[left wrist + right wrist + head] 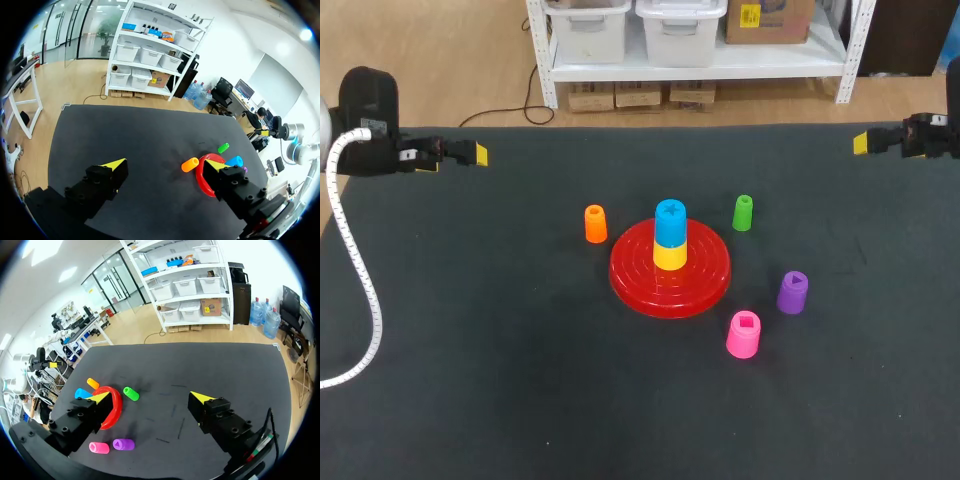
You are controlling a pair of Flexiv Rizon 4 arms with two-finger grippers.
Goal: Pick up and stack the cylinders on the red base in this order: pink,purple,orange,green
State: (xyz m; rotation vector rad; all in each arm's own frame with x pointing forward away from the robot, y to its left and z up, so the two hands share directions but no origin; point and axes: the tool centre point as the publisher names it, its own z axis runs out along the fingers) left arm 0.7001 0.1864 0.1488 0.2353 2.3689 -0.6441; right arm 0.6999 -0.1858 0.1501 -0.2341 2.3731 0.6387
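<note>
The left gripper (pixel 165 165) and right gripper (pixel 150 397) hang empty, fingers apart, and the pink cylinder (pixel 99 448) sits well to the left of the right gripper, near the purple cylinder (pixel 123 444), which a wide-fingered reach could topple.

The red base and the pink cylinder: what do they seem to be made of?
The red base looks like glossy moulded plastic: light reflects off it, and concentric rings seem to be formed in its top. The pink cylinder also looks like plastic, smooth and slightly shiny: its colour is even, and there is what seems a neat square recess in its top.
</note>
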